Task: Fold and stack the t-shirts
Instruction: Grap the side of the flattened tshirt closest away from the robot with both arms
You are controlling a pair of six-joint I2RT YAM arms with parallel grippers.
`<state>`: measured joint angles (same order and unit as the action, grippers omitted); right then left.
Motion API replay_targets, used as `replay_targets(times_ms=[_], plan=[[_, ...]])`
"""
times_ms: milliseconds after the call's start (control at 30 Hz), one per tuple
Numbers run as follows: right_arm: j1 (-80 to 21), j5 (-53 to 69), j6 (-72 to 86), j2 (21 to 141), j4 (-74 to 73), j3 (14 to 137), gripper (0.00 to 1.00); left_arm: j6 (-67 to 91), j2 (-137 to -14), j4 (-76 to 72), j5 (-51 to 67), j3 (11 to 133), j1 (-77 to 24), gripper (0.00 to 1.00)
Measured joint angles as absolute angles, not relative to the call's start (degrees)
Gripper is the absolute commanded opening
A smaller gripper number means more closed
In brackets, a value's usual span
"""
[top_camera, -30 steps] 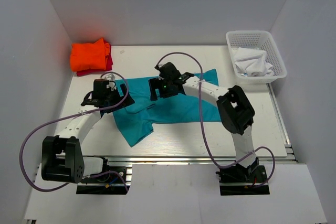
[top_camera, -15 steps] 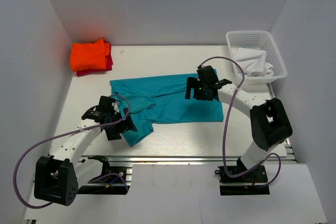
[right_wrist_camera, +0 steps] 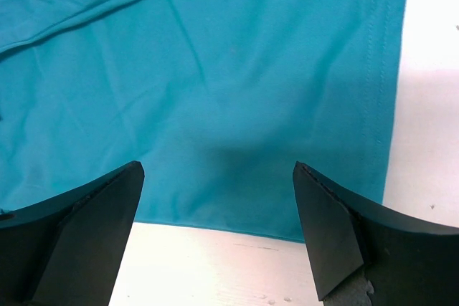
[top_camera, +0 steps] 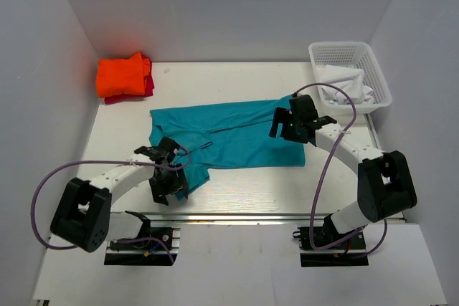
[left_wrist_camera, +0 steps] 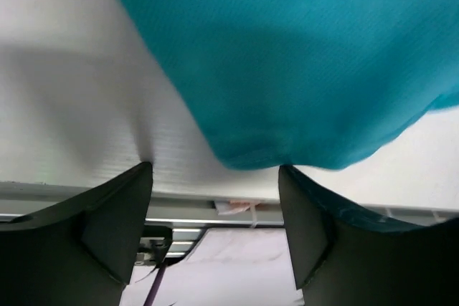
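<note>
Teal shirt (top_camera: 228,128) lies spread on the table (top_camera: 237,190), roughly centre, with wrinkles and one sleeve pointing toward the near edge.

Left gripper (left_wrist_camera: 215,177) is low over that sleeve. Its fingers (left_wrist_camera: 107,213) stand well apart. From the left wrist, the sleeve's rounded end sits between them, close to the table's near edge. I see no cloth pinched.

Right gripper (right_wrist_camera: 219,173) is over the shirt's right end, by the stitched hem. Its jaws are spread wide and hold nothing, with flat cloth between them and bare table just past the hem.

Orange shirt (top_camera: 123,74) is folded in the far left corner, on top of the red shirt (top_camera: 149,88), whose edge shows at the right side.

A white basket (top_camera: 349,49) in the far right corner holds crumpled white cloth (top_camera: 346,85).
</note>
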<state>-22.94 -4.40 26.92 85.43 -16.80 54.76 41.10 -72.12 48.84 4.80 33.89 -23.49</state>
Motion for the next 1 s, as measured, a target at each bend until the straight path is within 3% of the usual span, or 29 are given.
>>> replay_targets(times_ms=[100,200,233,300,333,633,833,1000], plan=[[-21.93,-4.12,27.09,85.43,-16.51,53.87,0.9,41.76,-76.29,48.49,3.05,36.47,-25.04,0.68],[-21.17,-3.95,27.38,84.68,-16.45,52.6,0.9,42.04,-79.09,47.9,1.87,38.39,-26.24,0.48],[-20.97,-3.97,27.53,84.07,-16.53,51.99,0.9,42.04,-79.64,47.81,1.63,38.81,-26.5,0.34],[-20.51,-4.12,27.73,82.37,-16.56,50.65,0.9,41.87,-80.49,47.35,1.28,39.48,-26.87,0.16],[-20.23,-4.47,27.88,81.25,-16.82,50.0,0.9,41.32,-80.88,47.03,1.39,39.81,-27.09,0.01],[-18.52,-8.71,28.38,78.15,-21.69,47.68,0.89,38.5,-79.31,44.34,1.56,40.18,-27.59,0.0],[-17.41,-10.59,29.56,78.83,-24.53,44.1,0.78,37.19,-76.82,43.9,1.89,41.63,-27.59,0.0],[-16.62,-10.39,30.35,82.56,-23.88,44.1,0.64,35.2,-75.13,43.97,2.66,43.24,-27.05,0.0]])
